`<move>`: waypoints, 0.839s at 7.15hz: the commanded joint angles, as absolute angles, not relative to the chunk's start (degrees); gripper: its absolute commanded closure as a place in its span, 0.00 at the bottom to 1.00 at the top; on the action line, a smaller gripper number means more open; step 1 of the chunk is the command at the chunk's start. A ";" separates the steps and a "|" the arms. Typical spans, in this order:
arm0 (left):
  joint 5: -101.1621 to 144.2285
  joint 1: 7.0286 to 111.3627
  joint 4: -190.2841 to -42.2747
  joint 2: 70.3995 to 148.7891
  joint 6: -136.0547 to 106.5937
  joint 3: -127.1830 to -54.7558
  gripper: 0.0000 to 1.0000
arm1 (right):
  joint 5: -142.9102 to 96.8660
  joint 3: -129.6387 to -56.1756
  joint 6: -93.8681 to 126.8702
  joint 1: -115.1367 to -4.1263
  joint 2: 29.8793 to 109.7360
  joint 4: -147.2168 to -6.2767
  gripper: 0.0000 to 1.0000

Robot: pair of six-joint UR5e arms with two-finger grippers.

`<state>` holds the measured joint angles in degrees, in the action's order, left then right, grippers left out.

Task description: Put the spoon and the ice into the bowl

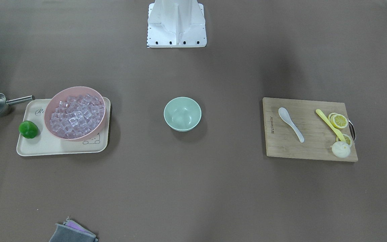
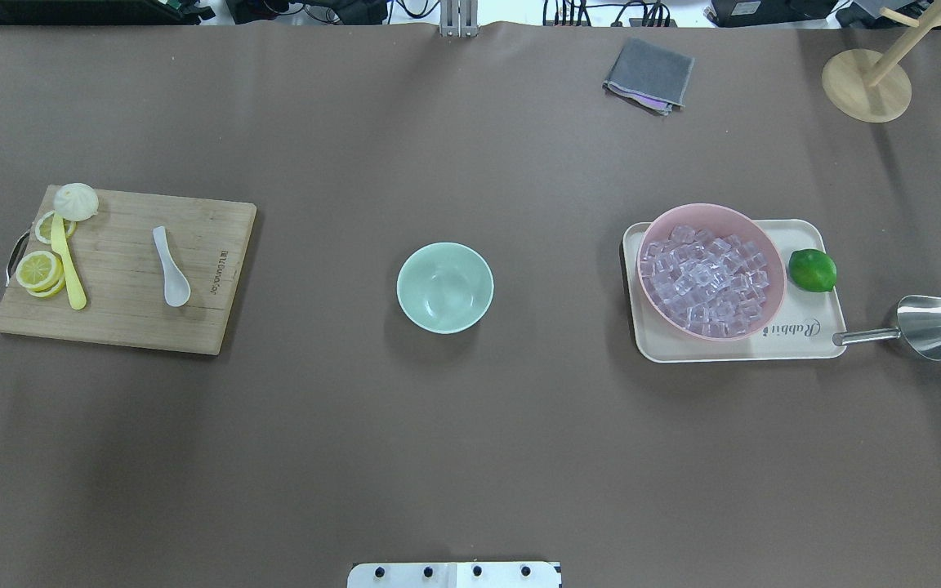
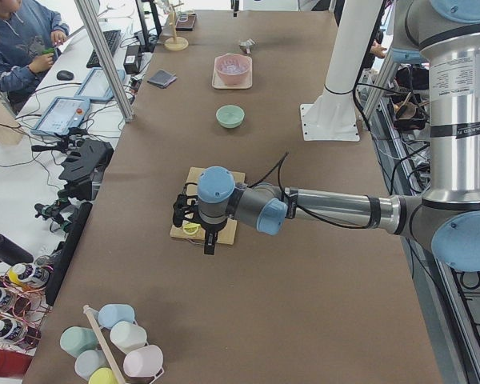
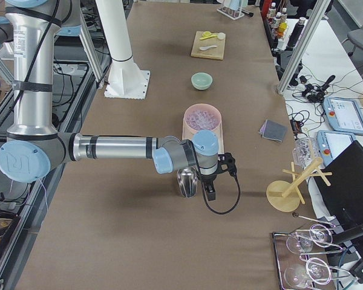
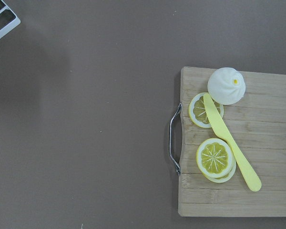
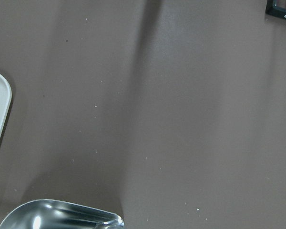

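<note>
The white spoon (image 1: 291, 123) lies on a wooden cutting board (image 1: 281, 144), also in the overhead view (image 2: 171, 268). The mint-green bowl (image 1: 182, 113) stands empty at the table's middle (image 2: 444, 287). Ice cubes (image 1: 77, 112) fill a pink bowl (image 2: 769, 269) on a cream tray (image 2: 797, 343). My left gripper (image 3: 186, 214) hovers over the board's outer end; my right gripper (image 4: 228, 163) hovers beyond the steel scoop (image 4: 186, 181). Both show only in side views, and they are open.
A yellow utensil (image 1: 329, 124), lemon slices (image 1: 339, 121) and a white bun (image 1: 341, 149) share the board. A lime (image 2: 812, 270) sits on the tray. The steel scoop (image 2: 924, 327) lies beside the tray. A grey cloth (image 2: 648, 75) and a wooden stand (image 2: 867, 86) are at the far edge.
</note>
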<state>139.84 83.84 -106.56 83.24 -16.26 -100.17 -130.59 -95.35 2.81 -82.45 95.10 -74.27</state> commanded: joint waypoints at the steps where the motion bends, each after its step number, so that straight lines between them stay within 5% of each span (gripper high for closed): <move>1: 139.92 83.93 -107.22 82.36 -14.00 -99.24 0.01 | -130.52 -95.36 2.90 -82.62 95.54 -74.27 0.00; 6: 139.13 83.67 -110.10 84.54 -11.16 -96.86 0.01 | -130.52 -90.89 2.81 -82.44 89.85 -74.18 0.00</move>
<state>139.33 83.75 -108.07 83.88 -11.11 -97.25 -130.50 -92.45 2.84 -82.44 91.90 -74.24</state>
